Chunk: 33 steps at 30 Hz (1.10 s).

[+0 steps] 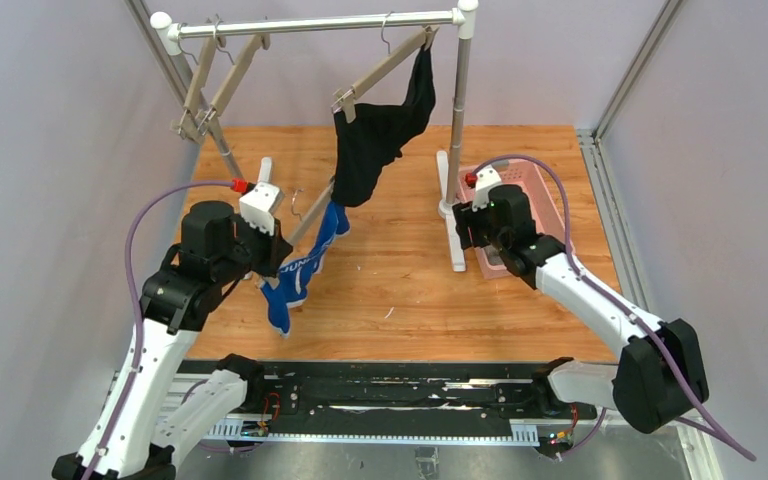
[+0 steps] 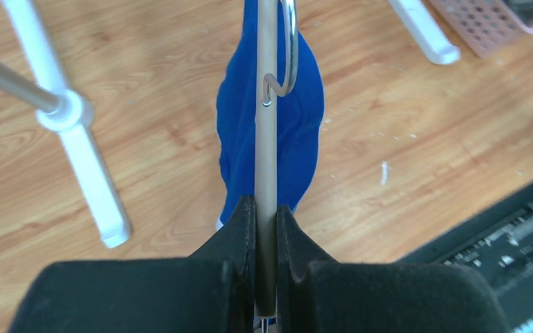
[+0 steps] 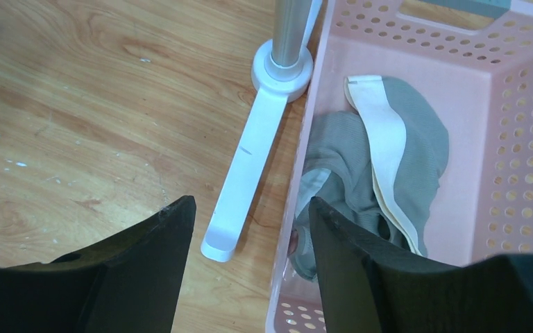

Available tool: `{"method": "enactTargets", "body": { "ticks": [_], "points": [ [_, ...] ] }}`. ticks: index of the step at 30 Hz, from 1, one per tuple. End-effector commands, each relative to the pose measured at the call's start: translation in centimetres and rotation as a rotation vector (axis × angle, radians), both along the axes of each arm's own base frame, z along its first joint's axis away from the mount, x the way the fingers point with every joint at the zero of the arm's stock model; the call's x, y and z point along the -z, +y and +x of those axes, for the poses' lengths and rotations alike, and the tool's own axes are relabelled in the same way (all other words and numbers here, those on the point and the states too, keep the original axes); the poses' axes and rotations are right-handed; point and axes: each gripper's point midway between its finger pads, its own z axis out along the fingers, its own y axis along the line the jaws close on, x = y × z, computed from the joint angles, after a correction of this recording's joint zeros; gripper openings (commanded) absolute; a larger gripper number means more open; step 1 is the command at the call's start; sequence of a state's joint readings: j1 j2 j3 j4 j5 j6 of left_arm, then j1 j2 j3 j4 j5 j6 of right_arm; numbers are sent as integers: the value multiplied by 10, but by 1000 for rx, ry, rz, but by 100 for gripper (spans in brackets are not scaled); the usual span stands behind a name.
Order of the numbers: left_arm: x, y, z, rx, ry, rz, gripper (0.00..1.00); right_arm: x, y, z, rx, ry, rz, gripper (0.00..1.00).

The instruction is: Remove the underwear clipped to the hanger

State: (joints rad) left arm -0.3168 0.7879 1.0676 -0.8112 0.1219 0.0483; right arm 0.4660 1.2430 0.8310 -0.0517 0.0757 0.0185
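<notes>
The blue briefs [image 1: 295, 285] are marked with white lettering. The black briefs [image 1: 375, 140] are seen plain. The grey briefs [image 3: 427, 152] are edged by a cream waistband, within a pink perforated basket [image 3: 520, 139]. The hanger [image 2: 266, 159] is coloured beige; the desk [image 1: 410, 290], grained orange-brown.

You see a table [image 1: 410, 290] of pale wood grain, smooth with small white scuffs, and a rack rail [image 1: 320, 24] of brushed metal set in glossy white plastic joints [image 1: 161, 21]. The blue briefs [image 2: 302, 132], black briefs [image 1: 365, 160] and grey briefs [image 3: 423, 146] are soft matt cloth; the basket [image 3: 472, 90] is smooth pink perforated plastic, the hanger [image 2: 266, 159] matt beige with a shiny wire hook [image 2: 290, 55].
</notes>
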Motion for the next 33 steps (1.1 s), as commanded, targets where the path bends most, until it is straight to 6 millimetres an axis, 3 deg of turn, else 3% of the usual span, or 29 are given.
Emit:
{"method": "enactTargets", "body": {
  "ticks": [1, 4, 8, 17, 24, 33],
  "points": [
    [-3, -32, -30, 205, 45, -98, 0, -28, 4, -2, -78, -27, 111, 63],
    [7, -44, -42, 291, 80, -126, 0, -44, 16, -14, -245, -17, 236, 63],
    [11, -57, -55, 403, 100, -147, 0, -75, 45, -49, -581, -13, 437, 63],
    [6, -82, -68, 582, 138, -152, 0, -120, 74, -94, -909, -7, 636, 63],
    [-14, -99, -68, 734, 93, -168, 0, -151, 77, -121, -1049, -96, 634, 65],
    [-40, -115, -70, 854, 45, -202, 0, -159, 80, -122, -1076, -134, 633, 65]
  ]
}}
